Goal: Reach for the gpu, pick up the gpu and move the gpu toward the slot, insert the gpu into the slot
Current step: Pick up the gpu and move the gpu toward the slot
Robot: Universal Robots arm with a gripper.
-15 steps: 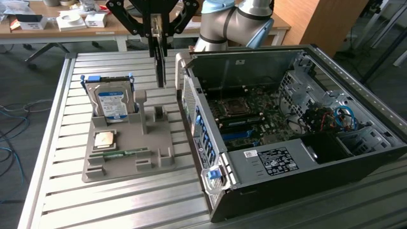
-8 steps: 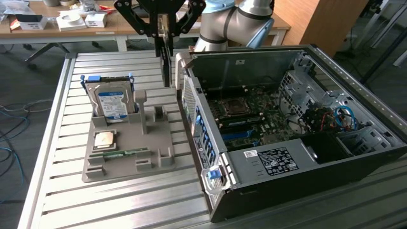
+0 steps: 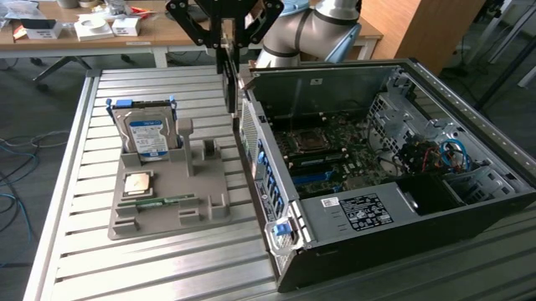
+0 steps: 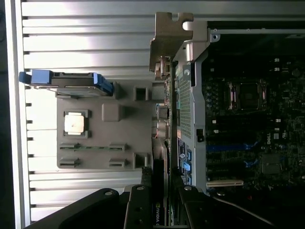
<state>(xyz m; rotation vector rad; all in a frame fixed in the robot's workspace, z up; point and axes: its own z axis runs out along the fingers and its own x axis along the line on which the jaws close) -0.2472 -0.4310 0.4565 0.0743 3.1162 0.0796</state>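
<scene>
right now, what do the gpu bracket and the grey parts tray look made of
gpu bracket: pale bare sheet metal, likely steel; dull sheen, bent tab at the end.
grey parts tray: matte plastic, possibly moulded or printed; even grey, no glare.

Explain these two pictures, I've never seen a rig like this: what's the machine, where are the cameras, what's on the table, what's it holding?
The machine is a robot arm with a two-fingered gripper. One picture comes from a camera off the arm; the other from a camera on its wrist, looking down past the gripper. On the slatted metal table sits a grey tray carrying an upright hard drive, a processor chip and a memory stick. Beside it lies an open computer case with its green motherboard exposed. The gripper is shut on the gpu, a thin dark card, hanging above the table beside the case.
</scene>
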